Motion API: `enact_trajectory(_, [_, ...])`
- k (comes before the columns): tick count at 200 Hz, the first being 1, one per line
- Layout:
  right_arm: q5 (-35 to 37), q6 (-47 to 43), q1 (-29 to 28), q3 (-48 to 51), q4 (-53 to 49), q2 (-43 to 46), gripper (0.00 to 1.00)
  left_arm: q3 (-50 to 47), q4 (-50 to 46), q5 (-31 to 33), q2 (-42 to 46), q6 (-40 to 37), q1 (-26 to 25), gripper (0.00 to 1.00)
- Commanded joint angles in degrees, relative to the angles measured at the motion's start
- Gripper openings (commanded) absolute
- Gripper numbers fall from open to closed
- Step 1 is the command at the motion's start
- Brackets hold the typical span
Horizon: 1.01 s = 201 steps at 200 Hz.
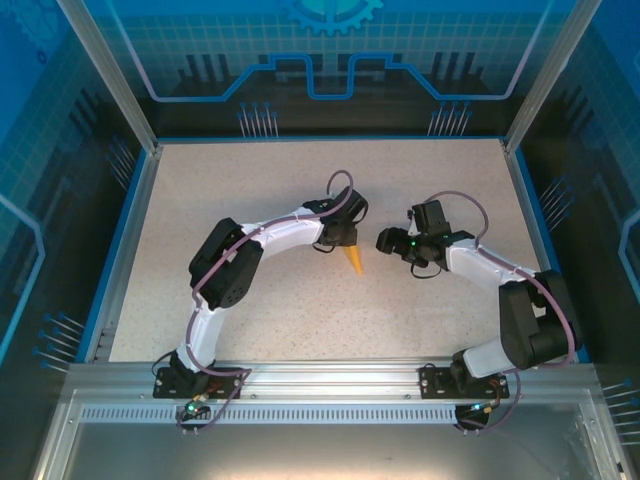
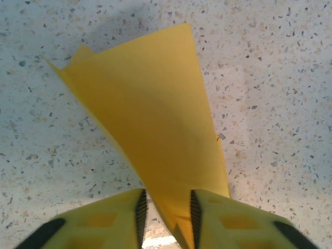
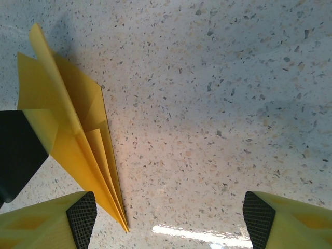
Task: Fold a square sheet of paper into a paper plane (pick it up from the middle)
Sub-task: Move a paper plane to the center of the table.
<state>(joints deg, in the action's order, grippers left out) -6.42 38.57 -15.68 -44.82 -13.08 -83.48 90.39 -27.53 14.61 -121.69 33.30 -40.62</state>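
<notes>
Item: paper plane (image 2: pixel 155 129), a layered, pointed dart; we judge the folding nearly complete.
Location: mid-bench (image 1: pixel 250 190), between the fingers of the closing left claw (image 2: pixel 166 210).
Right claw (image 3: pixel 168 212): wide, empty, just beside it.
Remaining, we think: final creasing and release.

my left gripper (image 2: pixel 166 211) is closing on the paper plane (image 2: pixel 150 119), its fingers still apart; my right gripper (image 3: pixel 168 220) hovers just beside it, jaws spread wide, both elbows bent outward.
</notes>
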Motion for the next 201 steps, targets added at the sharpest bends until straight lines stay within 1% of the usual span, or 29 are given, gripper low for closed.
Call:
enact_trajectory(1, [-0.42,0.8,1.11,-0.05,-0.9,-0.36,0.77,0.66,-1.66,1.6,1.64,0.45,-0.01,0.24])
enact_trajectory(18, [-0.52,0.84,1.1,-0.18,-0.98,-0.56,0.77,-0.74,-0.65,1.6,3.59,0.85,-0.05,0.17])
enact_trajectory(36, [-0.61,0.8,1.07,-0.24,-1.0,-0.69,0.77,-2.67,0.76,1.48,5.95,1.33,0.1,0.07])
enact_trajectory(54, [-0.62,0.55,1.12,-0.27,-0.89,-0.67,0.77,-4.84,2.61,0.76,8.67,1.68,0.14,0.0])
enact_trajectory(86, [-0.85,0.88,1.16,0.67,0.55,0.04,0.77,-9.5,7.63,-2.29,14.06,1.6,0.27,0.0])
enact_trajectory(112, [-2.08,1.15,1.1,1.4,2.39,1.27,0.77,-14.65,14.45,-8.26,18.77,1.25,0.88,0.0])
enact_trajectory(137, [-2.38,1.68,1.05,2.4,3.64,3.22,0.77,-20.31,22.96,-14.59,22.28,1.54,2.18,0.0])
enact_trajectory(161, [-2.13,2.26,1.02,3.59,4.96,5.28,0.78,-25.18,29.45,-19.27,22.77,3.14,4.1,0.0])
enact_trajectory(177, [-1.82,2.28,0.83,4.09,5.33,6.42,0.78,-27.97,33.79,-22.01,21.51,4.33,5.16,0.0])
enact_trajectory(201, [-1.58,1.2,-0.33,4.15,5.43,7.28,0.78,-31.22,39.42,-24.47,18.69,6.26,5.99,0.0])
